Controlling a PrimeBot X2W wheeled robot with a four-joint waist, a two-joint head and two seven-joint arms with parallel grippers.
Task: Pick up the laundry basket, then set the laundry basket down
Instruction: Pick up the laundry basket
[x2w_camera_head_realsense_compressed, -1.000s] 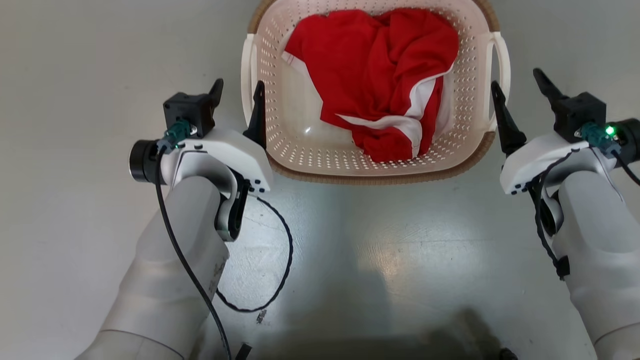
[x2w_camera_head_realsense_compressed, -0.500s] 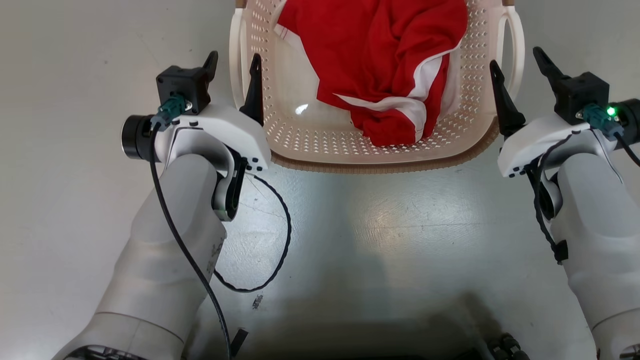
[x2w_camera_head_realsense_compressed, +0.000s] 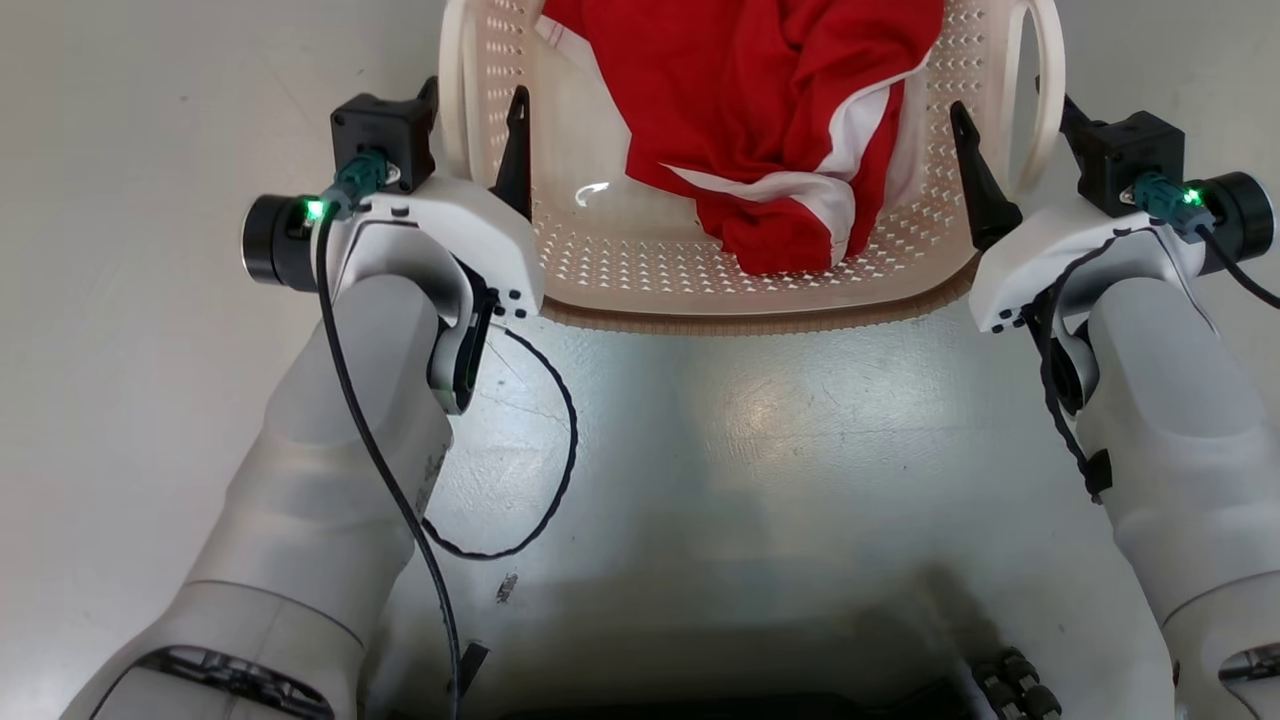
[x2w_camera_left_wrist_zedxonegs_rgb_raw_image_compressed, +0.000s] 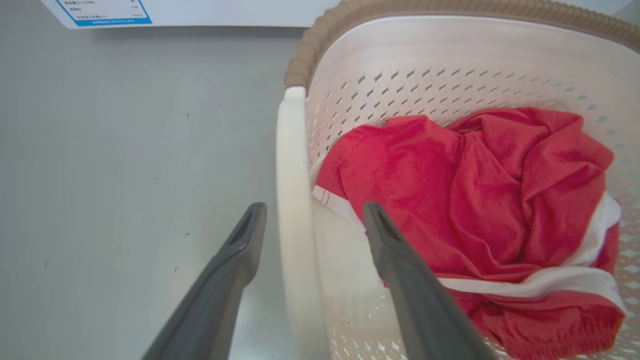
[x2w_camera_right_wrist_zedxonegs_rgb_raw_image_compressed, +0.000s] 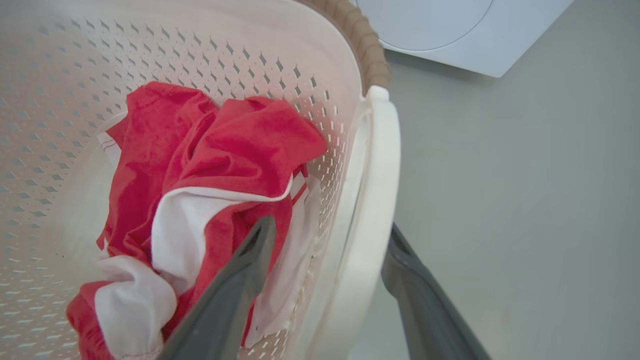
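Now that your left hand (x2w_camera_head_realsense_compressed: 473, 105) and right hand (x2w_camera_head_realsense_compressed: 1015, 115), both still released, have slid forward to straddle the side handles (x2w_camera_head_realsense_compressed: 452, 90) of the laundry basket (x2w_camera_head_realsense_compressed: 700, 290) on the floor (x2w_camera_head_realsense_compressed: 800, 420) between them, you can clench and lift.

Your laundry basket (x2w_camera_head_realsense_compressed: 620, 265) sits upright on the floor, straight ahead of you.

You are looking at a small cream-white plastic basket, rounded-rectangular, its walls pierced with rows of small holes and its top edge banded by a brown woven-look rim (x2w_camera_head_realsense_compressed: 750, 322). A white loop handle runs along each short side: the left handle (x2w_camera_left_wrist_zedxonegs_rgb_raw_image_compressed: 292, 200) and the right handle (x2w_camera_right_wrist_zedxonegs_rgb_raw_image_compressed: 372, 210). The basket rests level on the pale grey floor (x2w_camera_head_realsense_compressed: 800, 430), its far end cut off by the top of the head view. Inside, a crumpled red garment with white bands (x2w_camera_head_realsense_compressed: 760, 100) lies heaped toward the right, leaving the near left part of the base bare.
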